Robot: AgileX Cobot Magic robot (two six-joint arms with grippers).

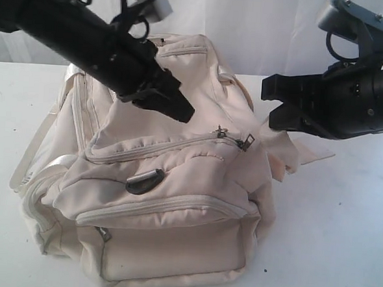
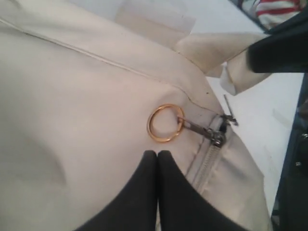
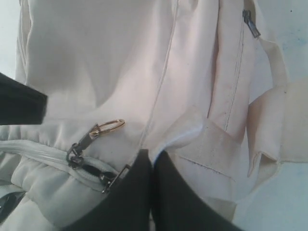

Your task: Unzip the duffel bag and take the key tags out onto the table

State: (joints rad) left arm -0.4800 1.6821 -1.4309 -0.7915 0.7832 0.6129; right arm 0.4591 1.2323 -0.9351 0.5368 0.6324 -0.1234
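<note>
Duffel bag [image 1: 162, 200]: cream fabric, slumped on the white tabletop [image 1: 342, 224], taking up the middle of the exterior view, with several zipped pockets facing the camera.
Upper zip [image 1: 159, 145]: runs across the bag's top face; its teeth look closed along the length that shows.
Zip slider [image 2: 216, 137]: dark metal, sitting at the end of the zip nearer the right arm.
Gold ring [image 2: 165, 123]: hangs from the slider's pull and lies flat on the fabric, free of either hand.
Dark D-ring [image 1: 144, 179]: rests on the front of the bag, below the upper zip.
Webbing strap [image 3: 207, 139]: cream, folded at the bag's edge, just beside the right fingertips.
Left hand [image 2: 157, 153]: fingers pressed together with nothing between them; the tip sits just beside the gold ring, near the zip, but not on either. In the exterior view it points down onto the bag's top face [image 1: 180, 110].
Right hand [image 3: 153, 159]: fingers together; the tip meets the bag fabric between the zip pull and the strap fold, and whether any cloth is pinched cannot be told. In the exterior view it sits at the bag's right edge [image 1: 275, 103].
</note>
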